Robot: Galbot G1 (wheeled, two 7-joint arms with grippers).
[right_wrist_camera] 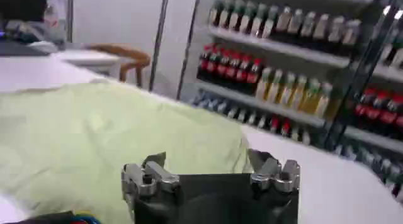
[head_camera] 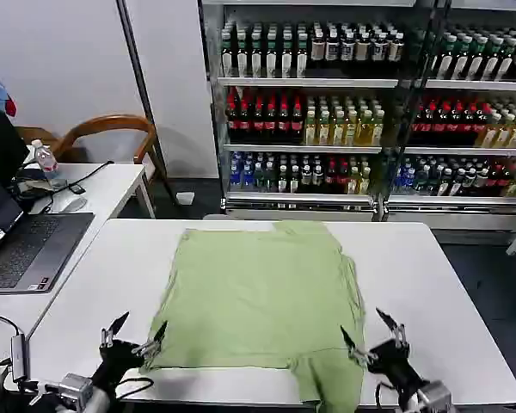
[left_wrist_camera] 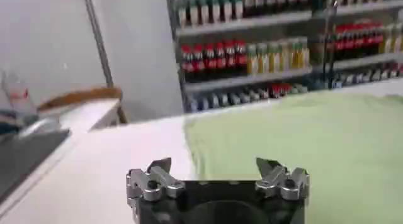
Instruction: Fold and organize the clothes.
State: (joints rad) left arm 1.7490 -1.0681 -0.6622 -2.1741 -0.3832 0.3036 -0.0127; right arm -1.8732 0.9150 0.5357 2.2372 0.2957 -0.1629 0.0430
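Note:
The light green polo shirt (head_camera: 262, 297) lies spread flat on the white table (head_camera: 430, 292), back side up, with one part hanging toward the front edge (head_camera: 327, 383). My left gripper (head_camera: 136, 330) is open just off the shirt's near left corner. My right gripper (head_camera: 372, 331) is open at the shirt's near right corner. In the left wrist view the shirt (left_wrist_camera: 302, 137) lies ahead of the open left gripper (left_wrist_camera: 214, 165). In the right wrist view the shirt (right_wrist_camera: 94, 131) spreads ahead of the open right gripper (right_wrist_camera: 208, 159). Neither gripper holds any cloth.
A second white table (head_camera: 112, 185) at the left carries a laptop (head_camera: 26, 245), a water bottle (head_camera: 45, 160) and cables. A wooden chair (head_camera: 112, 129) stands behind it. Shelves of drink bottles (head_camera: 361, 112) line the back wall.

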